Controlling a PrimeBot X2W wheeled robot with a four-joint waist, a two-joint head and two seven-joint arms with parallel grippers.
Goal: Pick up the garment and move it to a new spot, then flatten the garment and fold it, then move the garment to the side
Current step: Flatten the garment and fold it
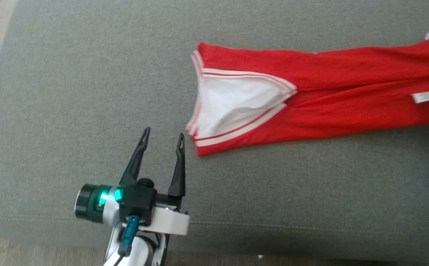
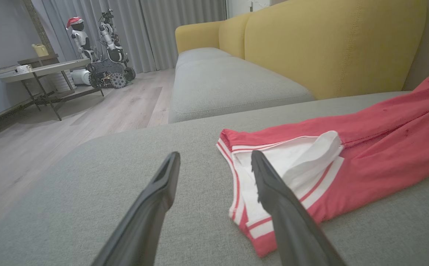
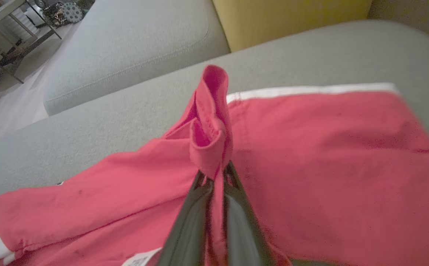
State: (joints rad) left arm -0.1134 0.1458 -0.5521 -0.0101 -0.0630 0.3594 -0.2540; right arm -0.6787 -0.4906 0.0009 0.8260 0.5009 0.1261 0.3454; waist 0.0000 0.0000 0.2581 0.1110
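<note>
Red garment (image 1: 347, 74) with white stripes, seemingly white inside; grey cushion (image 1: 89, 92).

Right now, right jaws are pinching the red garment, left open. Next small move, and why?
Probably shift the pinched fold with the right gripper and let go. The right gripper pinches a fold of the garment, while the left hangs open beside the striped hem; one hold should be enough to shift it.

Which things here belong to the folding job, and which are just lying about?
Job: red garment; right gripper, pinching a fold of it; left gripper, open near its white-lined end; grey cushion under it.
Lying about: yellow backrest; side table; parked robots.
</note>
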